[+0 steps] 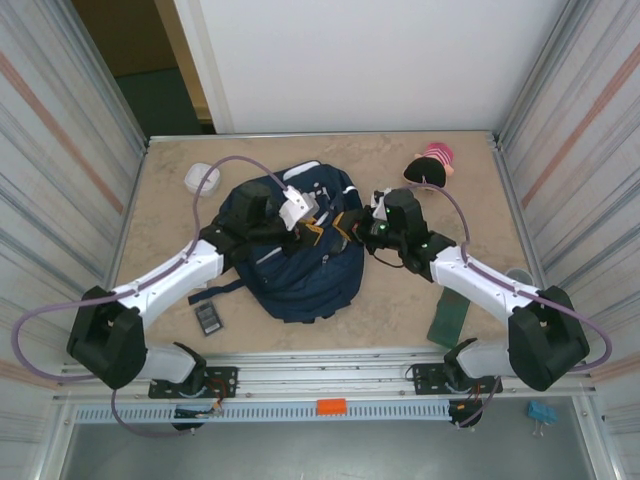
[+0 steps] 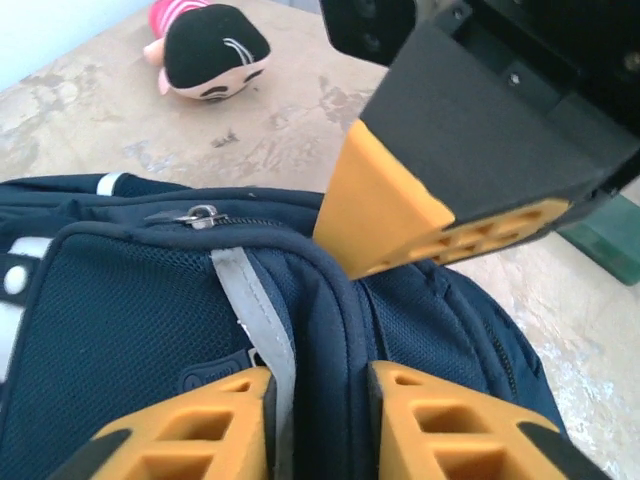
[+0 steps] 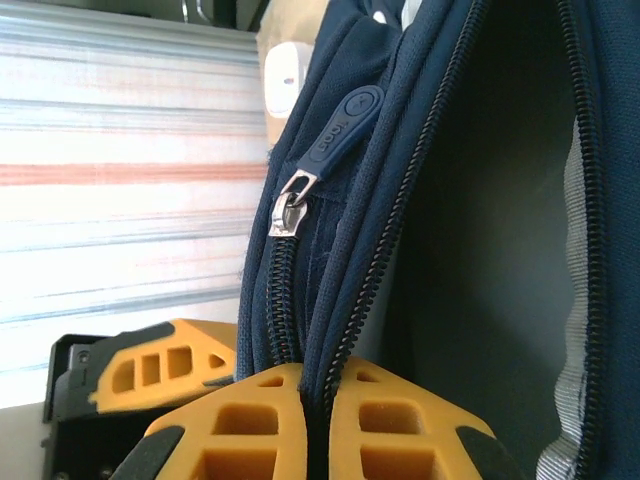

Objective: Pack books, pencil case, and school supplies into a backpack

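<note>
Right wrist: backpack edge inside right gripper.

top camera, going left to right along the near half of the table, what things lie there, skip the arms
black flat rectangle → backpack → green book

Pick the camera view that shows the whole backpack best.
Top external: the backpack lies whole between both arms. Left wrist gives a close mesh panel and grey strap; right wrist gives its zipper edge pinched in the right gripper.
</note>
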Robot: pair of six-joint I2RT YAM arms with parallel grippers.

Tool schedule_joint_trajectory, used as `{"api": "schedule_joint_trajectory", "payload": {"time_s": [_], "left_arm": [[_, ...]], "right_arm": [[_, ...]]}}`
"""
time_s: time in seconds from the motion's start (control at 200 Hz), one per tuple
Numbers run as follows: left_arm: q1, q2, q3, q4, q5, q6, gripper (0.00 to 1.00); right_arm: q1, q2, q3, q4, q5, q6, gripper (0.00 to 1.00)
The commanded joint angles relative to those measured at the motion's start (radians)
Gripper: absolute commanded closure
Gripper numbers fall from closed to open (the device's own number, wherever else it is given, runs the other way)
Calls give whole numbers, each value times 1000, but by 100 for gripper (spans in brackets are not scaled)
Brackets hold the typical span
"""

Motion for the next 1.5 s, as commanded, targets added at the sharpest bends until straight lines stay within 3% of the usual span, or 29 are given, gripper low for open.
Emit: {"api": "schedule_joint_trajectory", "payload": {"time_s": [0.0, 0.155, 0.316, 0.506, 0.782, 1.017, 1.283, 1.498], "left_arm": [[-40, -137, 56, -78, -156, -240, 62], [-146, -278, -22, -246, -462, -528, 55], [-283, -324, -96, -270, -573, -773, 50], [-366, -203, -46, -313, -625, -868, 36], [-369, -121, -18, -340, -728, -865, 38], [-369, -73, -24, -310, -761, -844, 60], [-363, -67, -35, -335, -780, -838, 95], [-342, -145, -122, -370, -790, -844, 100]], "right_arm": [[19, -11, 3, 63, 111, 21, 100], [49, 6, 21, 74, 168, 19, 100], [83, 37, 49, 84, 190, 16, 100], [108, 84, 96, 73, 187, 10, 100], [118, 117, 134, 65, 148, 8, 100], [118, 123, 128, 109, 112, -4, 100], [88, 96, 133, 56, 93, -35, 100], [-21, 32, 110, 9, 25, -74, 100]]}}
